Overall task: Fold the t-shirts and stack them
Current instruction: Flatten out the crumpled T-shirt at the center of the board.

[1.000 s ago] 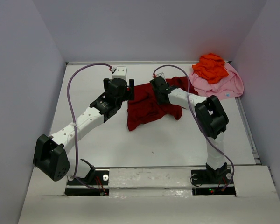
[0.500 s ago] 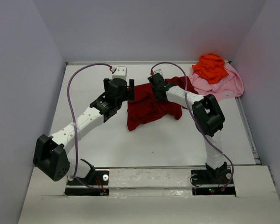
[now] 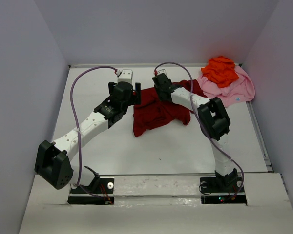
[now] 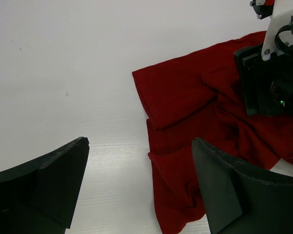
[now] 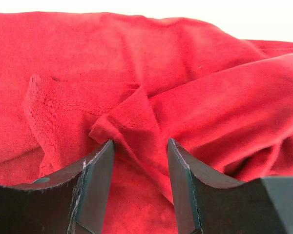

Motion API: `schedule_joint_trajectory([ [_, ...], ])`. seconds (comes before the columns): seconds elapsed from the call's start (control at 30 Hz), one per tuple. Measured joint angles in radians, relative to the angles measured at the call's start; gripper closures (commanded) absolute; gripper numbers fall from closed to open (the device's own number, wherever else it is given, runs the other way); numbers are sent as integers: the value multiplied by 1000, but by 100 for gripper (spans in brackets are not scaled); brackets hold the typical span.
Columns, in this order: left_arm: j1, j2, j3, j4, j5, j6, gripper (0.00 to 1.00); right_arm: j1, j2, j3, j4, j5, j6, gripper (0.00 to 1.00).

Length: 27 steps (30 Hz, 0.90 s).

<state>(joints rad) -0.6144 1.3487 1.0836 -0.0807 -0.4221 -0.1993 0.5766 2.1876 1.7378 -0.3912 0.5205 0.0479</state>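
White-sleeved and black-jointed, both arms are reaching out from the near edge of the table [image 3: 161, 151] toward its middle, where the dark red t-shirt [image 3: 156, 117] is lying in a rumpled, half-spread heap.

The left gripper [image 3: 135, 92] is hovering at the shirt's left margin with its jaws spread wide and nothing in them. In the left wrist view its fingers [image 4: 44, 185] are framing bare table and the shirt's left edge, so the cloth is lying below and slightly to one side of that opening, untouched. It is probably waiting there to take a corner or sleeve once the garment is drawn flat.

Further back, the right gripper [image 3: 159, 80] is working at the shirt's far edge. Its wrist view is showing a raised, tented ridge of red fabric [image 5: 132, 117] running straight into the gap between the half-closed fingers [image 5: 95, 180], but they are not pinching that fold. A grip there would likely be meant for lifting or tugging the shirt out straight before folding.

At the far right corner, the bright orange t-shirt [image 3: 220, 69] is sitting crumpled on top of the light pink t-shirt [image 3: 237, 90], both well apart from either gripper and not yet folded.
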Motion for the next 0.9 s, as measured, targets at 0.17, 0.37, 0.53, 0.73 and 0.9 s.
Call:
schedule_joint_trajectory([
  [0.17, 0, 0, 0, 0, 0, 0, 4, 0, 29, 2, -1, -27, 0, 47],
  [0.37, 0, 0, 0, 0, 0, 0, 4, 0, 46, 26, -2, -47, 0, 50],
  [0.53, 0, 0, 0, 0, 0, 0, 4, 0, 58, 54, -2, -70, 1, 53],
  [0.73, 0, 0, 0, 0, 0, 0, 4, 0, 65, 67, -2, -94, 4, 80],
  [0.9, 0, 0, 0, 0, 0, 1, 4, 0, 69, 68, -2, -99, 4, 94],
])
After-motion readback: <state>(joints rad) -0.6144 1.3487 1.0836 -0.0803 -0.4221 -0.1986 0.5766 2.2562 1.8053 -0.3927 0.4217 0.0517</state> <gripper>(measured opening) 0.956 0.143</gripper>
